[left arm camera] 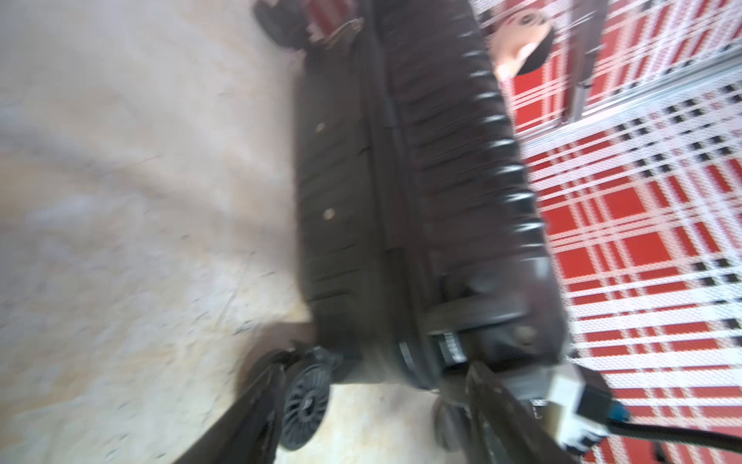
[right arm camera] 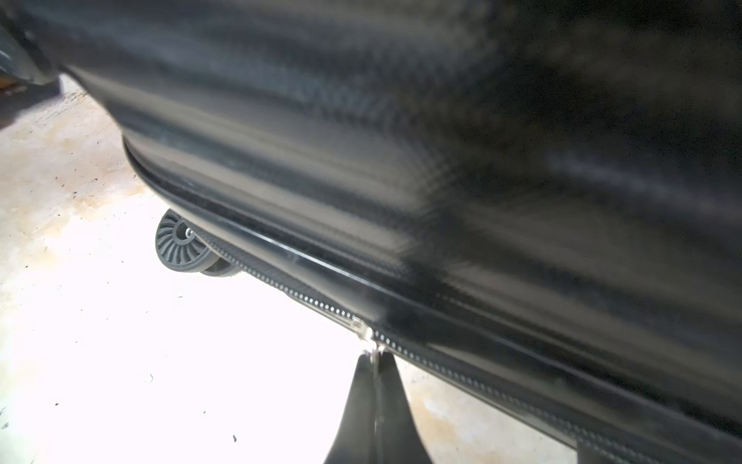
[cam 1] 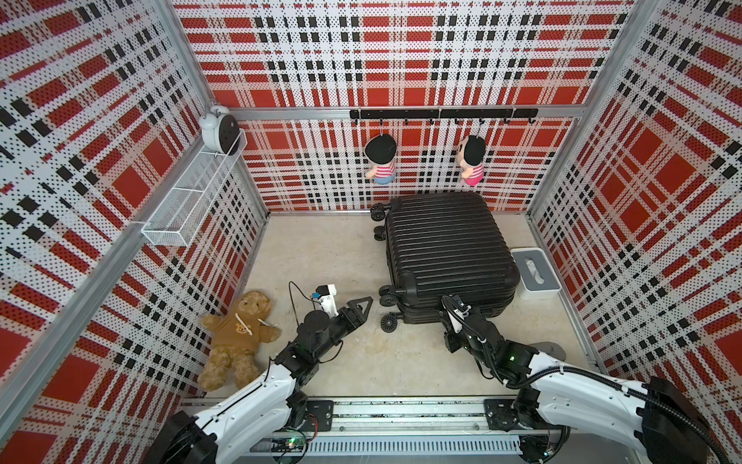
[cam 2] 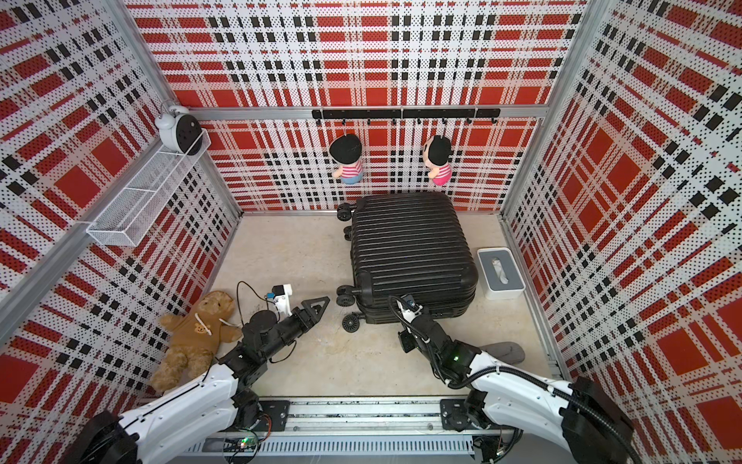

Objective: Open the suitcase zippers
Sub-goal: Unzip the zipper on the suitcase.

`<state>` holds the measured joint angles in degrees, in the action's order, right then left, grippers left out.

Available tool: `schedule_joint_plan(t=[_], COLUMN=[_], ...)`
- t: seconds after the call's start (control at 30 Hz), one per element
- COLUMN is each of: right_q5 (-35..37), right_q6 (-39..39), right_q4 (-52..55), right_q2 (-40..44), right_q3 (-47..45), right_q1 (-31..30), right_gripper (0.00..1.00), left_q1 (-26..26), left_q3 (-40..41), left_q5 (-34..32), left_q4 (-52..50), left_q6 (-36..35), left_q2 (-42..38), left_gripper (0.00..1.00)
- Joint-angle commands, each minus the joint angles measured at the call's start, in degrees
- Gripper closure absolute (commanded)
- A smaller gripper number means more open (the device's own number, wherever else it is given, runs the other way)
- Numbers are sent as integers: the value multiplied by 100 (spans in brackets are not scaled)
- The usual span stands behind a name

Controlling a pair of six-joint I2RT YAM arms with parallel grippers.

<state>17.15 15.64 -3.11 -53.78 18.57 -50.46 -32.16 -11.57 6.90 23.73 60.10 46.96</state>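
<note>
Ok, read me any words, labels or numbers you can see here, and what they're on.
No text reads clearly.
suitcase: no brand visible.
teddy bear hoodie: bear picture only, no words.
alarm clock: face too small to read.
pale label-like patch, left wrist view: too blurred.

Red, white and black plaid perforated walls [cam 1: 401, 60] enclose a mottled beige floor [cam 1: 321, 249] in both top views. At centre left a white wire shelf [cam 1: 192, 197] juts out; a black hook rail [cam 1: 421, 113] crosses the back wall.
</note>
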Motion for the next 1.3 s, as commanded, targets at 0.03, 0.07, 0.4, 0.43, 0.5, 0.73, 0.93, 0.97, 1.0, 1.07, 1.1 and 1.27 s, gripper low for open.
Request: schedule_joint_plan(t=[0.03, 0.07, 0.4, 0.43, 0.5, 0.73, 0.93, 0.97, 1.0, 1.07, 1.1, 1.27], right_q5=[-5, -16, -152, -163, -222, -690, -724, -707, -681, -667, -671, -591], right_q6=[-35, -37, -87, -87, -82, -117, -213, -234, -245, -250, -262, -307], right_q4=[-301, -312, -459, -475, -526, -767, -879, -883, -886, -884, -884, -869], right_q2=[-31, -41, -267, -286, -333, -478, -485, -477, -480, -479, -482, -552], right_q3=[21, 15, 80, 88, 99, 142, 152, 150, 157, 173, 177, 235], right_q1=[41, 44, 65, 64, 65, 55, -131, -172, -200, -234, -257, -427], right_gripper=[100, 100, 100, 100, 100, 100, 100, 100, 100, 100, 100, 100], left_q1=[52, 52, -128, -164, -235, -264, -273, -277, -273, -273, -273, -273], left_q3=[-355, -399, -800, -826, -864, -865, -786, -776, -768, -765, -759, -767], left_q5=[208, 240, 990, 981, 973, 991, 946, 945, 945, 962, 970, 972], left_q4=[-60, -25, 746, 763, 821, 976, 1077, 1089, 1099, 1116, 1121, 1123], left_q6=[-21, -28, -75, -85, -114, -160, -174, -174, -174, -182, -182, -182], left_q2=[-70, -20, 1191, 1262, 1390, 1647, 1718, 1722, 1736, 1755, 1751, 1716], left_gripper=[14, 11, 9, 10, 12, 31, 36, 36, 37, 37, 38, 40])
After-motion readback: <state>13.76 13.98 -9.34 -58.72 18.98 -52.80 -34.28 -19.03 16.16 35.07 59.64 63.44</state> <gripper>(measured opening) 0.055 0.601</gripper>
